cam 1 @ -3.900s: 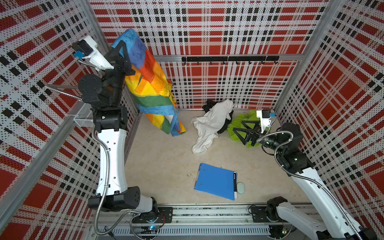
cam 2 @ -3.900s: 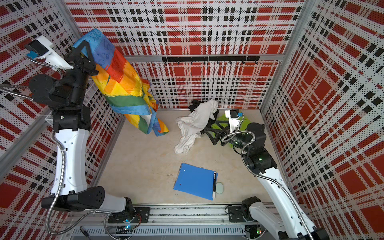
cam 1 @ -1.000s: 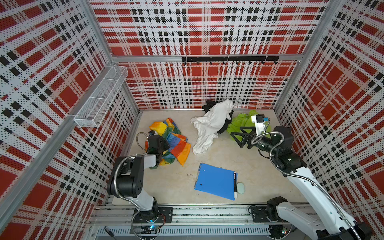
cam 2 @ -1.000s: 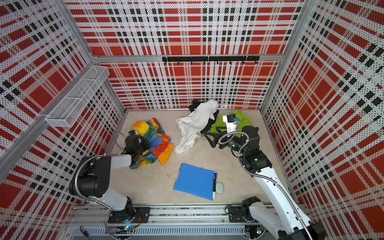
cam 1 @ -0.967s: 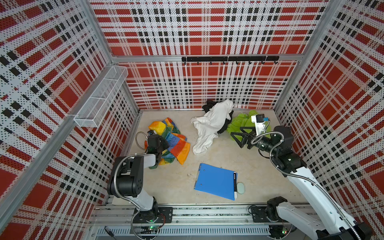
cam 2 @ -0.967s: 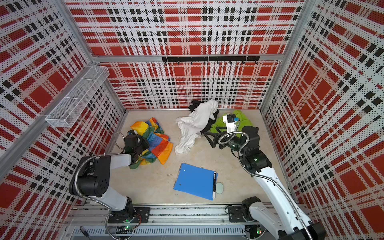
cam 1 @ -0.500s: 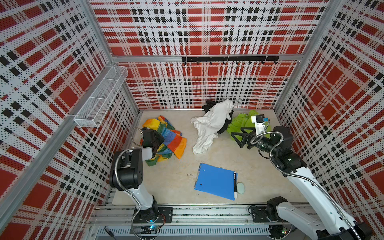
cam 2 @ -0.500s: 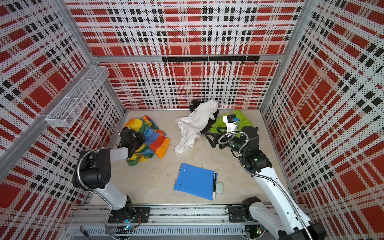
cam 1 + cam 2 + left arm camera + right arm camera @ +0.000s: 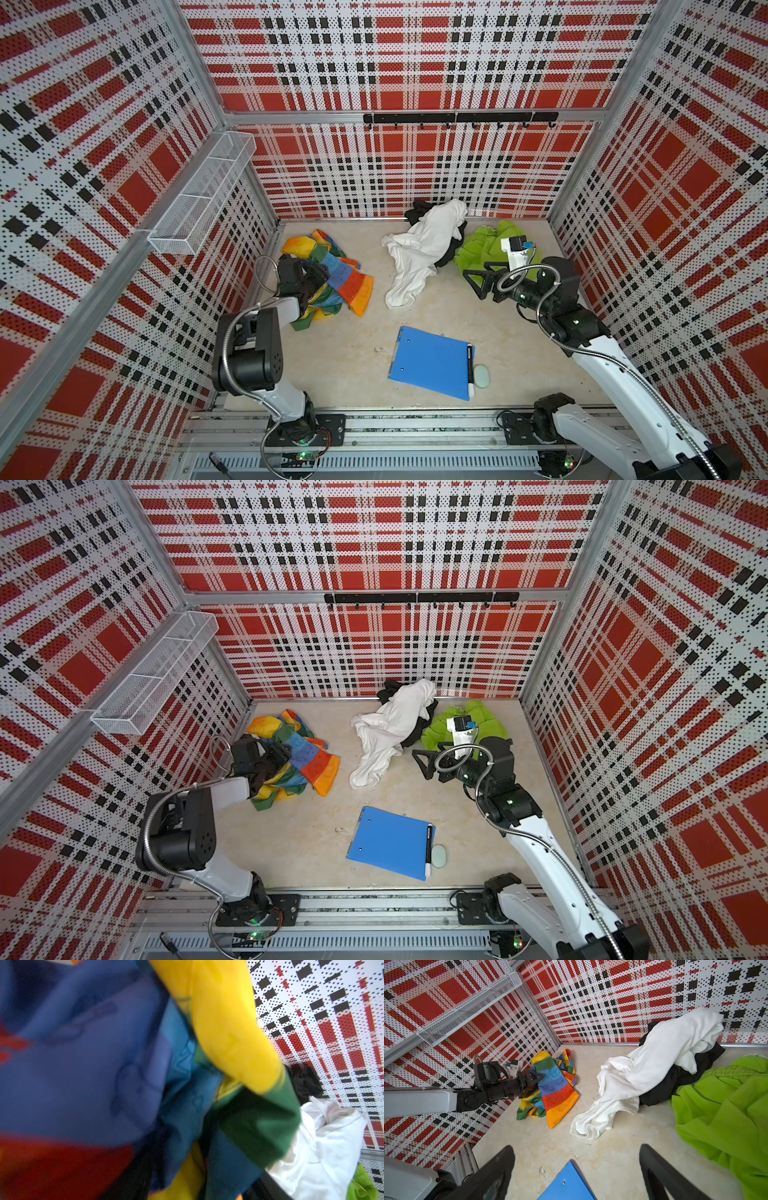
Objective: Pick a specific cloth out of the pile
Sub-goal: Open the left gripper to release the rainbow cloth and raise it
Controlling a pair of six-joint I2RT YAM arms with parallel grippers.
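Both top views: left claw [image 9: 318, 276] [image 9: 282, 752] is low over the floor, its tip in the rainbow cloth [image 9: 347, 280] [image 9: 309, 764]. Cloth is bunched right at this claw, touching it. Grip can't be told, fabric hides the tips. Pile [image 9: 432, 245] [image 9: 395, 721] of white, black and lime-green is well apart from the left claw and just ahead of the right claw [image 9: 473, 282] [image 9: 422, 762], which is spread wide and empty. Blue clipboard [image 9: 432, 361] lies near the right claw.

Left wrist: blurred cloth [image 9: 104, 1074] fills the view; claw tips are hidden.

Right wrist: right claw [image 9: 576, 1147] has fingers far apart with nothing between them. Pile [image 9: 664, 1064] is just ahead. Cloth [image 9: 556, 1093] is farther off, against the left claw [image 9: 534, 1079].
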